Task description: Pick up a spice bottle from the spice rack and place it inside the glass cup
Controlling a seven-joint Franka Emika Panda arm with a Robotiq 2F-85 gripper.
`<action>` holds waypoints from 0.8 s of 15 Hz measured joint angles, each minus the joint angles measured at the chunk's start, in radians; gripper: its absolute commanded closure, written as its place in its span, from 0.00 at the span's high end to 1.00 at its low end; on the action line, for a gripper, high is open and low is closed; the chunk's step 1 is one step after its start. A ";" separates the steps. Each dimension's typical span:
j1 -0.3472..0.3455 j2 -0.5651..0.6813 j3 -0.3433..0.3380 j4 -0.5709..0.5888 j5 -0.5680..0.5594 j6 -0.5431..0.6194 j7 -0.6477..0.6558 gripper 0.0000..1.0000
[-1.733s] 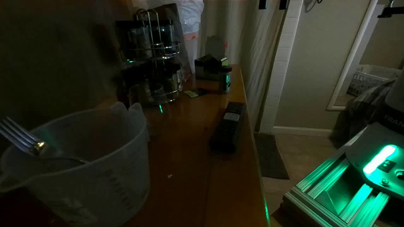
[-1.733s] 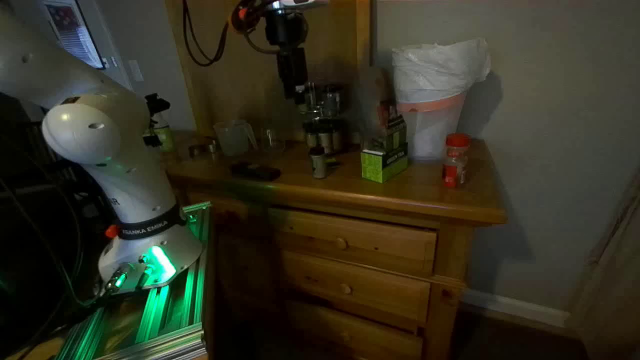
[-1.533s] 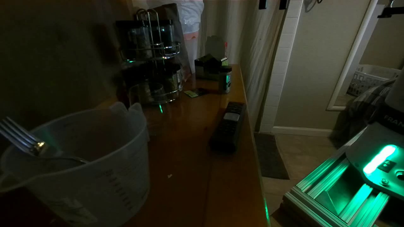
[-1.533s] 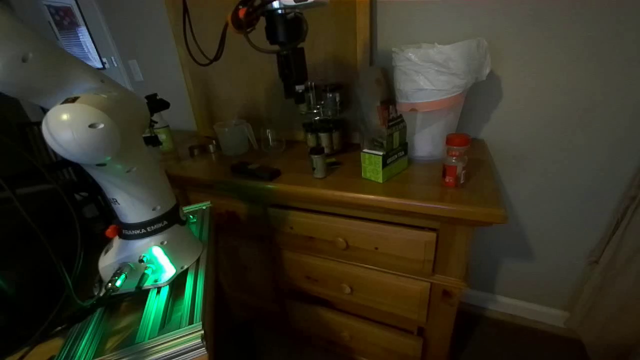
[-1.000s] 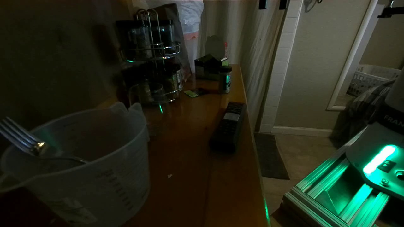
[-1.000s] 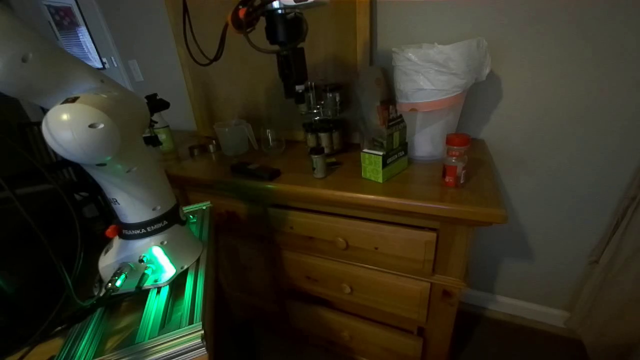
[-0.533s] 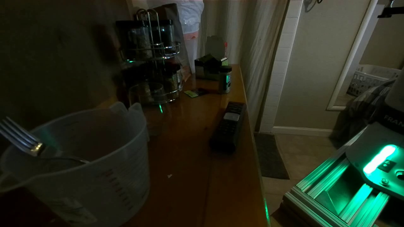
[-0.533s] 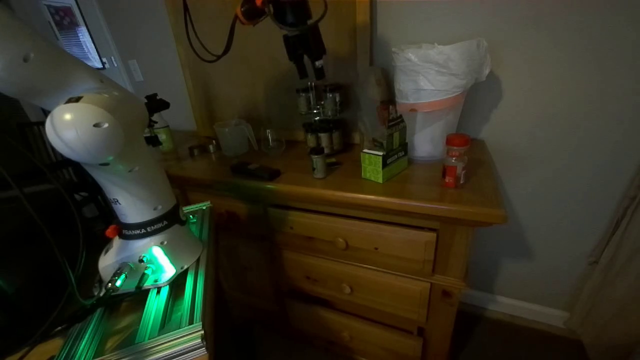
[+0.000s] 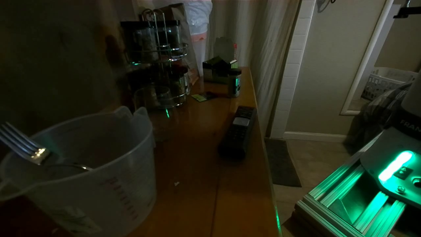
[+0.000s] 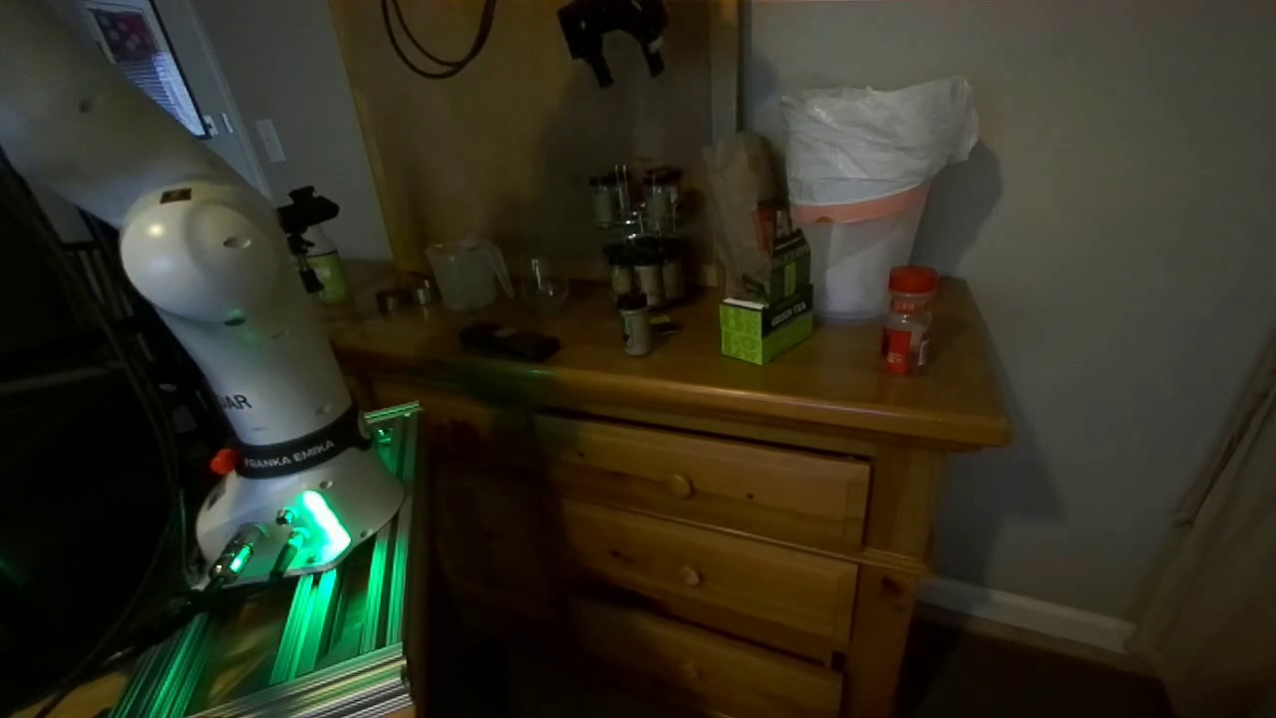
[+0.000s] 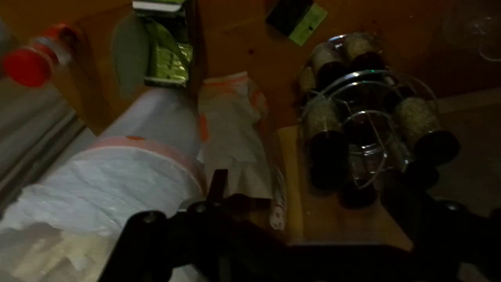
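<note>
The two-tier wire spice rack point(image 10: 630, 221) stands at the back of the dresser with dark-lidded jars on both tiers. It shows in an exterior view point(image 9: 171, 60) and on the right of the wrist view point(image 11: 352, 76). A spice bottle point(image 10: 604, 204) sits at the left of its upper tier. The clear glass cup point(image 10: 544, 287) stands left of the rack. It is faint in an exterior view point(image 9: 161, 128) and in the wrist view point(image 11: 475, 29). My gripper point(image 10: 630, 76) is open and empty, well above the rack. Its spread fingers also show in the wrist view point(image 11: 305, 182).
A measuring cup point(image 9: 108, 184) holding a fork and a black remote point(image 9: 238, 131) stand on the dresser. A loose jar point(image 10: 634, 324), green tea box point(image 10: 766, 324), paper bag point(image 11: 235, 145), red-lidded bottle point(image 10: 907, 324) and bag-lined bin point(image 10: 867, 209) stand near the rack.
My gripper was low beside the upper-tier left bottle with its fingers looking close together. It has risen well above the rack, turned, and its fingers are spread. The bottle stays in the rack.
</note>
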 measured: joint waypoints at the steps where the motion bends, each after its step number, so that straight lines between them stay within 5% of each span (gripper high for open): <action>1: 0.022 0.032 0.007 0.032 0.013 0.000 -0.031 1.00; 6: 0.092 0.166 0.035 0.118 0.054 0.000 -0.229 1.00; 12: 0.096 0.250 0.045 0.119 0.053 -0.014 -0.496 1.00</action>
